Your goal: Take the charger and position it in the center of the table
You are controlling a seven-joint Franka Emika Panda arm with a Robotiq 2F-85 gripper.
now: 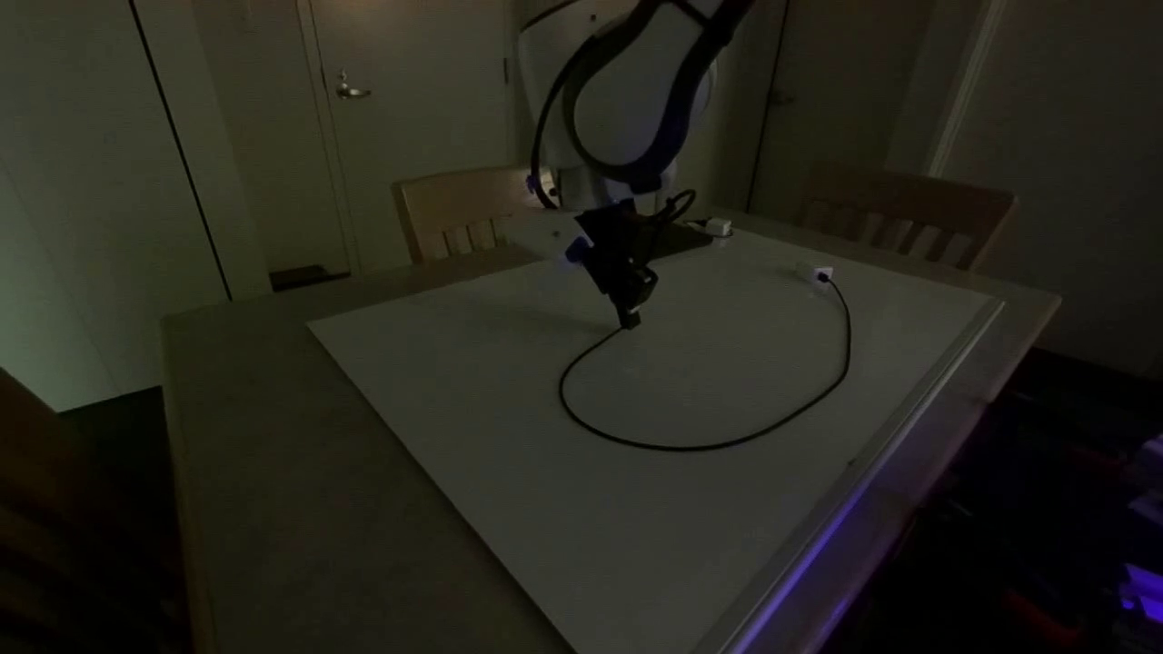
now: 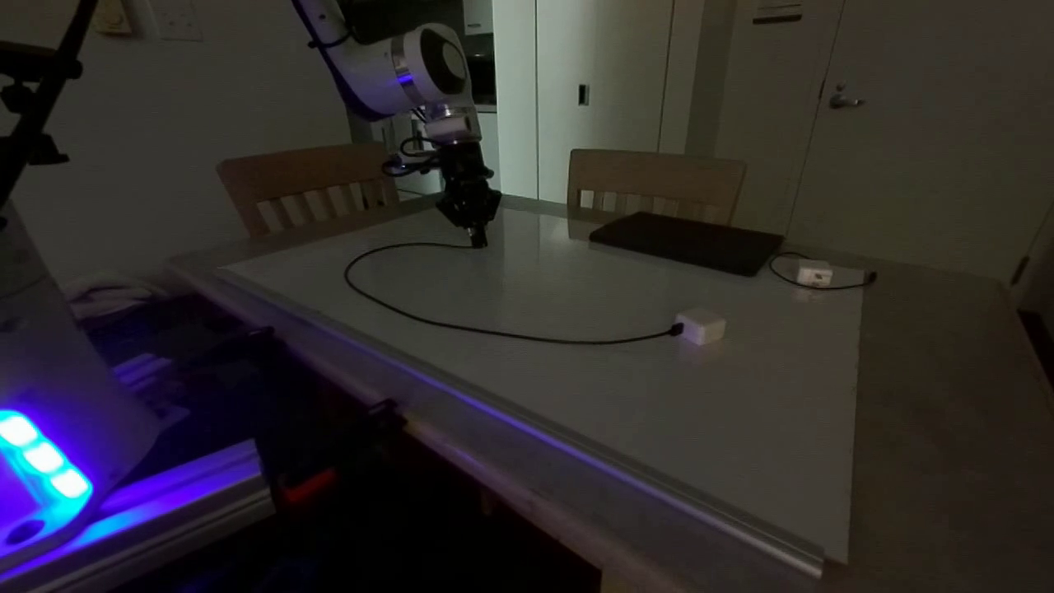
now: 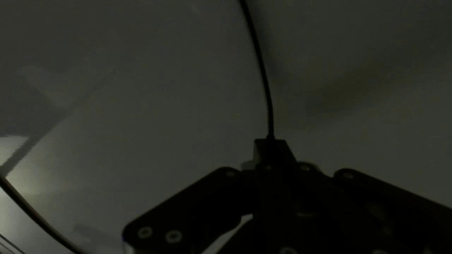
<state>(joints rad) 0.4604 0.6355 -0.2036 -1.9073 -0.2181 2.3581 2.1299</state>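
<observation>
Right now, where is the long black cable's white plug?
In an exterior view, the white plug sits right of centre, at the end of the black cable, nearer than the dark pad.

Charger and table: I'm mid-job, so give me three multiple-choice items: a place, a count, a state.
1. Where is the charger's white block?
A) On a chair
B) On the floor
C) On the table

2. How many white blocks lie on the table?
A) One
B) Two
C) Five

3. How does the gripper stand?
A) Shut on the cable
B) Wide open
C) Shut on nothing

1 C: both exterior views show it resting there.
2 B: that one and another white block beside the flat dark pad.
3 A: in the wrist view, the cable runs into the closed jaws.
</observation>
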